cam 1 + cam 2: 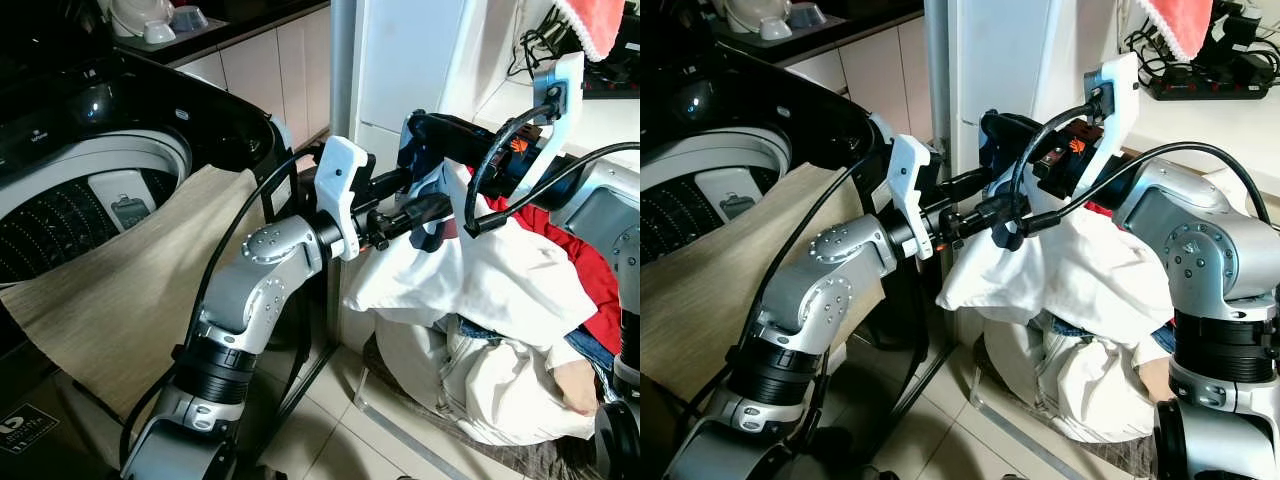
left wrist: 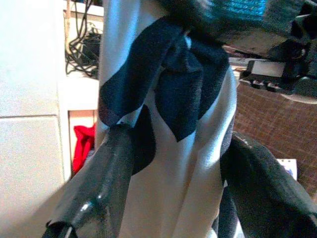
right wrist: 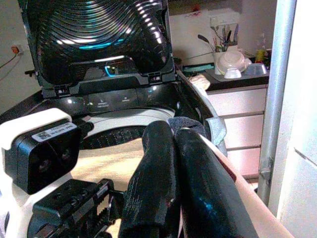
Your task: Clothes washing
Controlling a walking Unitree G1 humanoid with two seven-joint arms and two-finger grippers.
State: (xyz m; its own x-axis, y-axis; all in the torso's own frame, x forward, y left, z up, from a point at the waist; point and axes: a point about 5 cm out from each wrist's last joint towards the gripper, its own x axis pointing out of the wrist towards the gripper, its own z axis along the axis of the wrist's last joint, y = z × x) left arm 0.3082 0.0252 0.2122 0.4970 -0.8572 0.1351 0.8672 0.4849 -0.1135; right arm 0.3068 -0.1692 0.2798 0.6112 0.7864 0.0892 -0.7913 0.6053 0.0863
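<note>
Left gripper (image 1: 415, 212), left eye view: it reaches out at chest height with its two black fingers set either side of a white garment with dark navy patches (image 1: 500, 270), still open wide around the cloth. The garment hangs free above the laundry heap (image 1: 500, 390) on a raised woven seat, beside the washing machine's open tub (image 1: 95, 195). A beige cloth (image 1: 150, 280) is draped over the tub's near rim and down the front of the machine.

Right eye view: the right gripper (image 1: 1012, 222) meets the same garment from the opposite side, just beside the left gripper, and a navy fold (image 1: 1005, 130) bunches above both. The garment's lower edge trails close to the heap.

Left wrist view: one finger (image 2: 99, 183) lies on the white cloth and the other on the far side of it, so the fold runs between them. The hold is not yet firm.

Right wrist view: the two fingers (image 3: 153, 188) lie pressed together with a dark scrap of cloth caught at the tips. The tub and raised lid (image 3: 99, 39) stand directly beyond.

Assessment: the step in hand is closing the left gripper on the garment that the right gripper holds. After that, a firm hold should be kept, the garment lifted high enough for its hem to clear the machine's rim, and release made only over the tub's middle. The draped beige cloth could be snagged or dragged.
</note>
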